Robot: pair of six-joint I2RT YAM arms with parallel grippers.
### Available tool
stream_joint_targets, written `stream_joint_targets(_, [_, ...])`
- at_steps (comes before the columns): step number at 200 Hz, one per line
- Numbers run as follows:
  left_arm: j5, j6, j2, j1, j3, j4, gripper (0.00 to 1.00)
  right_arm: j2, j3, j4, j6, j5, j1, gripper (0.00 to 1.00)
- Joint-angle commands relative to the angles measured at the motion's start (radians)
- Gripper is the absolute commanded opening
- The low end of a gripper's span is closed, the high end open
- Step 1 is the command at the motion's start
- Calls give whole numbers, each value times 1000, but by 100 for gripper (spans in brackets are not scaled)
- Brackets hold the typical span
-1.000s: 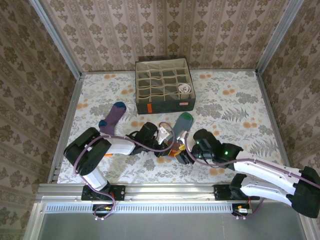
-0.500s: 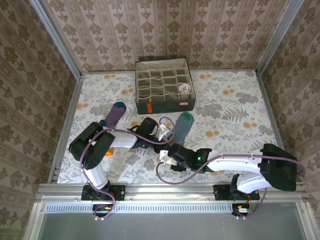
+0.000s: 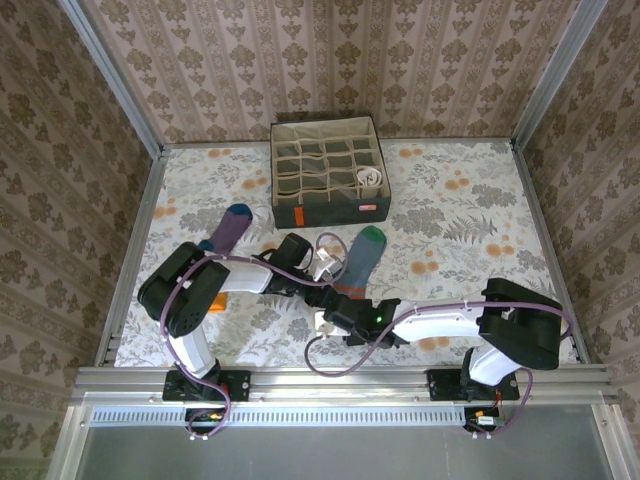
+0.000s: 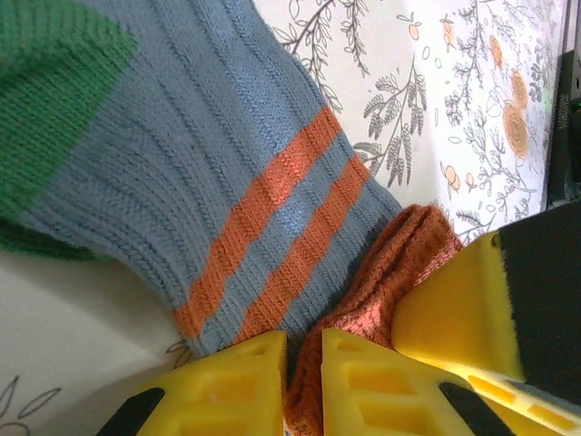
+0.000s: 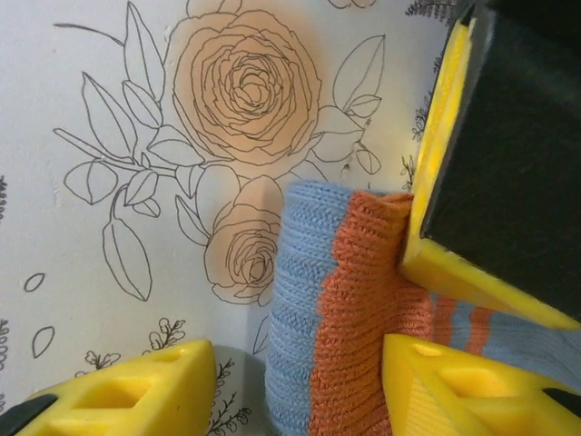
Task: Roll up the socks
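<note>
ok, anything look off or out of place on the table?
Nothing spilled or damaged. One oddity: the striped sock has its orange cuff bunched up at the near end. The left claw pinches the cuff, and the right claw is open astride it. The purple sock lies flat, apart to the left.

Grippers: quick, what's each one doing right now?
Left gripper: closed on the orange cuff of the striped sock.
Right gripper: open, straddling that cuff.

Lab test cell, wallpapered panels (image 3: 320,60), aluminium frame (image 3: 110,75), floral tablecloth (image 3: 450,210)
</note>
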Motion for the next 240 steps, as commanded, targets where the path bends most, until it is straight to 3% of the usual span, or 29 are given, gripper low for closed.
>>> stream_joint_targets(1, [-3, 44, 40, 8, -35, -136, 14, 87, 13, 68, 8, 71, -41, 32])
stream_joint_targets(15, [1, 45, 35, 13, -43, -135, 14, 87, 12, 69, 9, 50, -49, 12])
stream_joint_targets(34, [-1, 44, 7, 20, -65, -114, 14, 64, 25, 35, 10, -7, -62, 0])
stream_joint_targets(78, [-53, 36, -126, 41, -141, -13, 20, 16, 175, -220, 77, -336, -156, 0])
stream_joint_targets(118, [-138, 11, -302, 86, -243, 111, 29, 101, 326, -400, 250, -632, -239, 0])
stream_joint_targets(171, [-213, 42, -581, 112, -403, 234, 35, 197, 357, -425, 292, -835, -281, 0])
stream_joint_targets(195, [-212, 92, -740, 112, -500, 300, 46, 220, 361, -406, 327, -947, -342, 0])
stream_joint_targets(240, [-233, 187, -1000, 58, -619, 308, 45, 274, 343, -356, 392, -1048, -417, 0])
